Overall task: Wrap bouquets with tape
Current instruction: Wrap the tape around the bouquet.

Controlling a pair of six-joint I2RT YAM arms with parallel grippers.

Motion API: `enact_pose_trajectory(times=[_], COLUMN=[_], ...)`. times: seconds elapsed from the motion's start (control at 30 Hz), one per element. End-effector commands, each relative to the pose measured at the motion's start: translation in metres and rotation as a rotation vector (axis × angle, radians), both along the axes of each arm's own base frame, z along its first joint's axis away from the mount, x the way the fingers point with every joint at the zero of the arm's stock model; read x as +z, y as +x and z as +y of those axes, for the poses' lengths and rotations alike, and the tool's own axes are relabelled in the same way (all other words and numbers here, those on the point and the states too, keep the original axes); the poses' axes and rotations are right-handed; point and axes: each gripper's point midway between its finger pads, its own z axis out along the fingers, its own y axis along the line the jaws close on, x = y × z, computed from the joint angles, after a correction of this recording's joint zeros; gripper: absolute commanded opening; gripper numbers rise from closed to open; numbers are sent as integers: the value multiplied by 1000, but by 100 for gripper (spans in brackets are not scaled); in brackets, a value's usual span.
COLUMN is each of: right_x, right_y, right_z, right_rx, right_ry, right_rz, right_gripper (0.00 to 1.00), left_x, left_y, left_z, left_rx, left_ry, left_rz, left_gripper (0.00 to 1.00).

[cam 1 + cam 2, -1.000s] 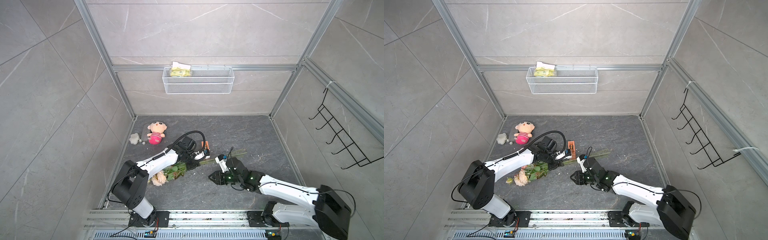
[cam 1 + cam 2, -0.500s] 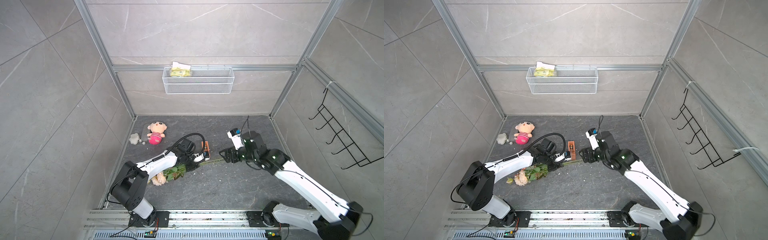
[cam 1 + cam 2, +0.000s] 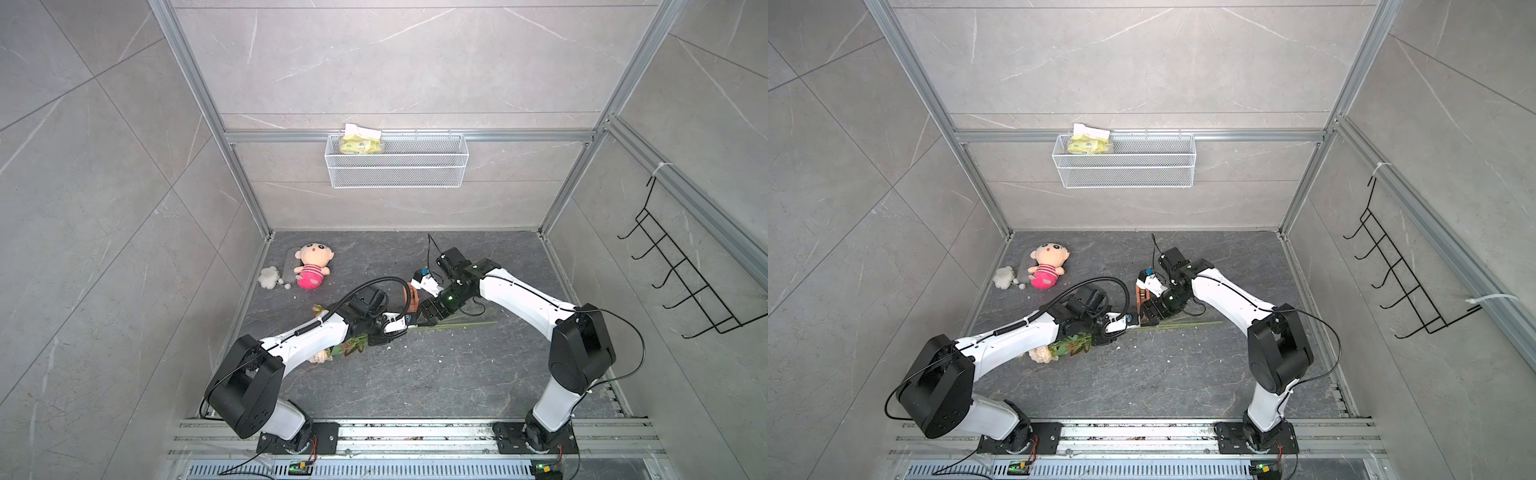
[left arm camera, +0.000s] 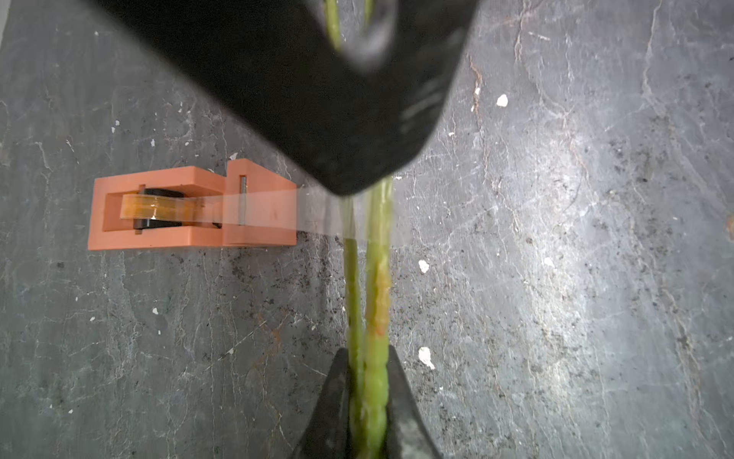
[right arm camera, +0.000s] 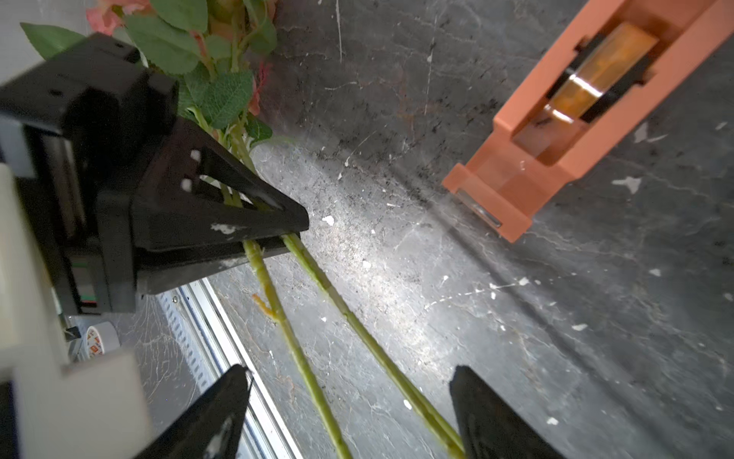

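**Stem-taping step.** Our left gripper clamps the stems of the bouquet just beside the tape dispenser. A tape strip seems to cross them. Our right gripper, jaws wide, straddles the stems; we should press the strip down before winding.

You've got the bouquet flat on the floor, blooms left and its 2 stems running right. The tape dispenser sits just behind them, a tape strip reaching across both. The doll lies back left beside the wall, the basket hangs on the back wall, and the hook rack on the right wall.
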Motion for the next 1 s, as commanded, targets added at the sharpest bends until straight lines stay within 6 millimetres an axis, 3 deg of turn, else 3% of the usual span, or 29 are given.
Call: enact_pose_trajectory(times=[0.0, 0.3, 0.6, 0.97], right_x=[2, -19, -49, -73], right_y=[-8, 8, 17, 4], right_z=[12, 16, 8, 2], right_rx=[58, 21, -21, 12], right_ry=[49, 31, -64, -71], right_rz=[47, 73, 93, 100], right_gripper=[81, 74, 54, 54], left_x=[15, 18, 15, -2], left_y=[15, 15, 17, 18], left_z=[-12, -19, -21, -21], left_rx=[-8, -18, -7, 18], left_ry=[-39, -62, -64, -58], left_rz=[-63, -41, -24, 29], left_gripper=[0, 0, 0, 0])
